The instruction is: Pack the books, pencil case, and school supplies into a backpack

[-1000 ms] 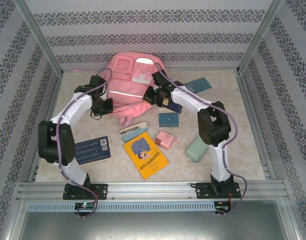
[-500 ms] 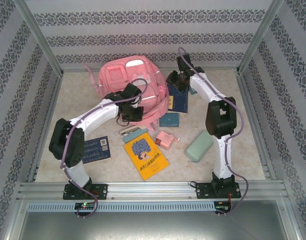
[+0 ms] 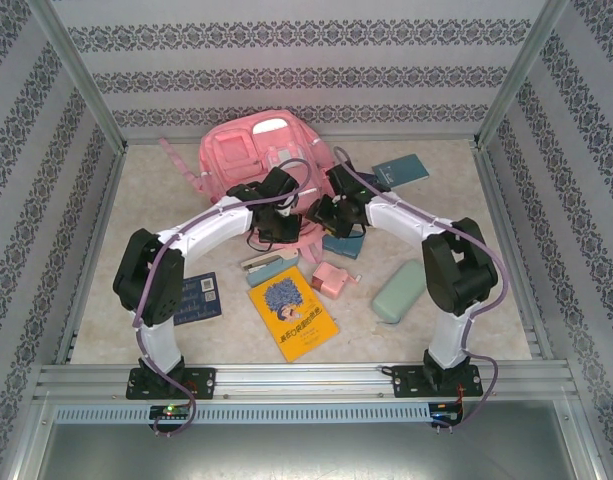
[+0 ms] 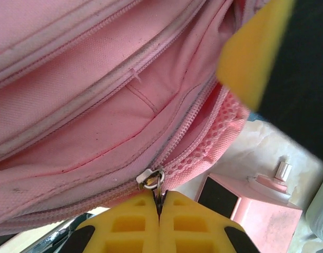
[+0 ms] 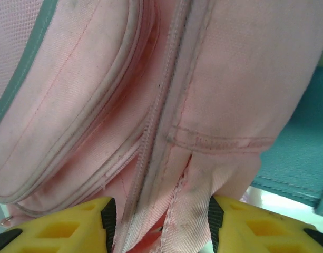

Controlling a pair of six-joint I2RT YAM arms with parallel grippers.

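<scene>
The left hand (image 4: 159, 211), clamped shut on the backpack's (image 3: 244, 150) zipper pull (image 4: 152, 181) at bottom centre, seems set to zip it shut while the half-open right hand (image 5: 158, 216) straddles the bag's zipper edge, likely to steady it.

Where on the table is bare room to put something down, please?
Bare table lies along the right edge, beside the teal book and mint case, and at far left, beside the backpack. Crowded: the middle, between backpack, yellow book and pink box.

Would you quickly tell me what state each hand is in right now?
Left hand: closed on the zipper pull of the backpack.
Right hand: parted around backpack fabric; whether it grips cannot be told.
</scene>
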